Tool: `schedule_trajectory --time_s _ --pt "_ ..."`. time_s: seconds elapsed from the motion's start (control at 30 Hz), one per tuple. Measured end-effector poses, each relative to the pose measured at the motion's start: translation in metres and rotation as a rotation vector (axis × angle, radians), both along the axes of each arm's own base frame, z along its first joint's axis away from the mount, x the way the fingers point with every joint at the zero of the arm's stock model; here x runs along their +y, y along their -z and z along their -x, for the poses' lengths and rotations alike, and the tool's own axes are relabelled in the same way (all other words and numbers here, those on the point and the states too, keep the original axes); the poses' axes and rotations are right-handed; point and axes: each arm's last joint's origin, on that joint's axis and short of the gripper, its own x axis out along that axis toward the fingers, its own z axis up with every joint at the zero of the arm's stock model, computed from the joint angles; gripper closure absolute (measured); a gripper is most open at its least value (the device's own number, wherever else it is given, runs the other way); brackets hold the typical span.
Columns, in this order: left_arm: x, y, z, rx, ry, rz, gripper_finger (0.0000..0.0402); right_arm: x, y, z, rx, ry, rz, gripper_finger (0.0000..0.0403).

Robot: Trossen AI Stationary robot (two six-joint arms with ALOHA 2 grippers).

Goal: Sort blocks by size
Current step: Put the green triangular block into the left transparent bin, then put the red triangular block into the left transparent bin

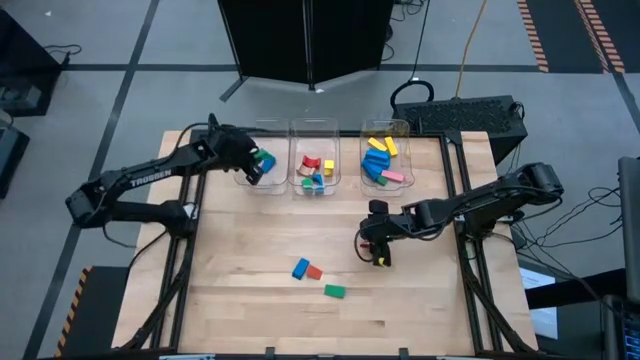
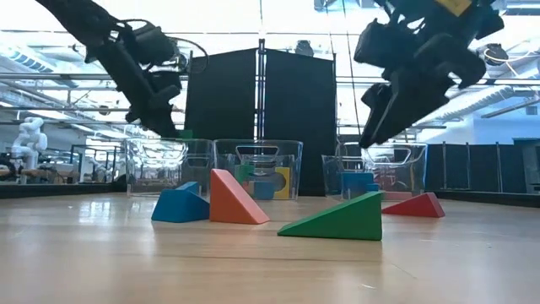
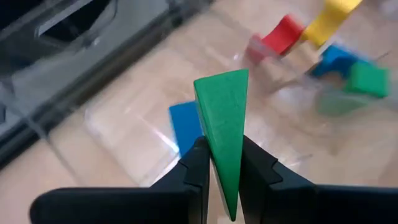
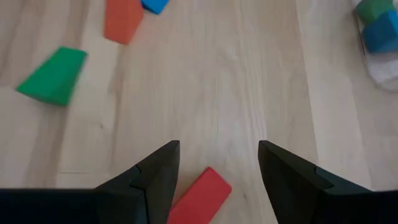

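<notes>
The left gripper (image 3: 222, 171) is held above the leftmost clear bin (image 1: 238, 178), clamped on a green wedge block (image 3: 222, 118). The right gripper (image 4: 217, 165) is poised with jaws spread wide over a red wedge block (image 4: 200, 196) lying on the table (image 1: 250, 270). Blue (image 1: 300, 267), orange (image 1: 315, 272) and green (image 1: 334, 291) blocks are seen loose near the table's middle, left of that gripper.
</notes>
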Motion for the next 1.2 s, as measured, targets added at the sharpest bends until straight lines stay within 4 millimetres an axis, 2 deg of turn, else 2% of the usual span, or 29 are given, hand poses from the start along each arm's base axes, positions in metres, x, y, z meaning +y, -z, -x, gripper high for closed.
schedule_trajectory --time_s 0.27,0.57,0.67,0.97,1.07,1.2 --pt "0.018 0.022 -0.001 0.081 -0.024 0.062 0.0352 0.001 -0.003 0.001 -0.017 -0.003 -0.005 0.0198" --pt "0.026 0.045 -0.009 0.163 -0.011 0.104 0.0344 -0.002 0.007 0.016 0.172 0.073 -0.011 0.0198" --pt "0.026 0.045 -0.009 0.164 -0.018 0.101 0.0318 -0.003 0.009 0.021 0.220 0.101 -0.015 0.0198" --pt "0.028 0.040 -0.010 0.176 -0.029 0.094 0.0194 0.000 0.013 0.018 0.221 0.184 -0.074 0.0195" --pt "0.028 0.026 -0.014 0.153 -0.019 0.070 0.0177 0.005 0.016 0.015 0.205 0.213 -0.104 0.0183" --pt "0.022 0.003 -0.021 0.101 0.021 0.019 0.0174 0.015 0.021 0.012 0.195 0.210 -0.128 0.0161"
